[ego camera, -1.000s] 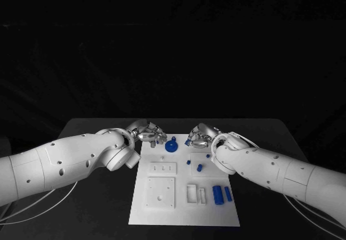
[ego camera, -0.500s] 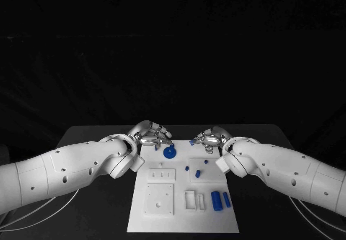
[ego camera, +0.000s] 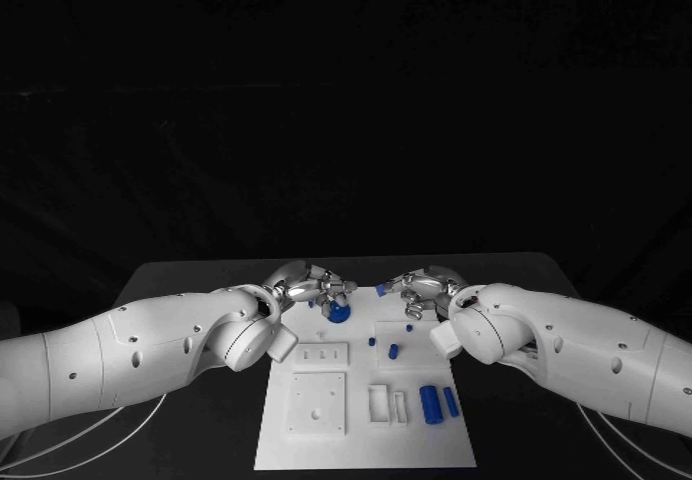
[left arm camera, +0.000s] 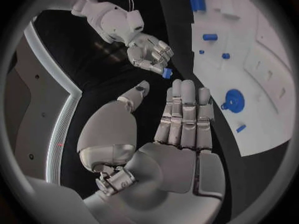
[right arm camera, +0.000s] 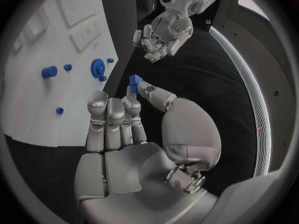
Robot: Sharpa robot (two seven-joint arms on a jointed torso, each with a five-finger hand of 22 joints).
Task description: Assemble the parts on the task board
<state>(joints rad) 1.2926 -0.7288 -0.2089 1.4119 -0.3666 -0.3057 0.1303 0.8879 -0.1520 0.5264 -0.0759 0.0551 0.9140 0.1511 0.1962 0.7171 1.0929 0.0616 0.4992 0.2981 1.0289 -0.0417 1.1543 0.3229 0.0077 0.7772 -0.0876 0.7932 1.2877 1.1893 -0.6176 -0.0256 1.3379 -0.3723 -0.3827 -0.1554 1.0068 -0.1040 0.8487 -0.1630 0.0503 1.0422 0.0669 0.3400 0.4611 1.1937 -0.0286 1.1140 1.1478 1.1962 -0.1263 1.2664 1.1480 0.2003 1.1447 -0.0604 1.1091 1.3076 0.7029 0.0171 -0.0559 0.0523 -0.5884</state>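
Observation:
The white task board [ego camera: 325, 440] lies in the middle of the black table. A blue round gear-like part [ego camera: 338, 312] sits at its far end, also seen in the wrist views [left arm camera: 234, 100] [right arm camera: 97, 67]. My right hand [ego camera: 423, 287] hovers just right of it and pinches a small blue part [right arm camera: 133, 81] [ego camera: 382, 290] between thumb and a finger. My left hand [ego camera: 310, 282] hovers just left of the gear; its fingers [left arm camera: 184, 117] are stretched out and hold nothing. The two hands face each other, a little apart.
Two small blue pegs [ego camera: 372, 342] [ego camera: 394, 350] stand mid-board. Two blue cylinders [ego camera: 430, 402] [ego camera: 450, 402] lie side by side at the board's right. White recessed plates [ego camera: 319, 402] take up its left half. Another small blue piece [left arm camera: 240, 128] lies near the gear.
The whole picture has shifted, so the camera moved. Both hands stay over the board's far end, and the right hand keeps hold of the small blue part.

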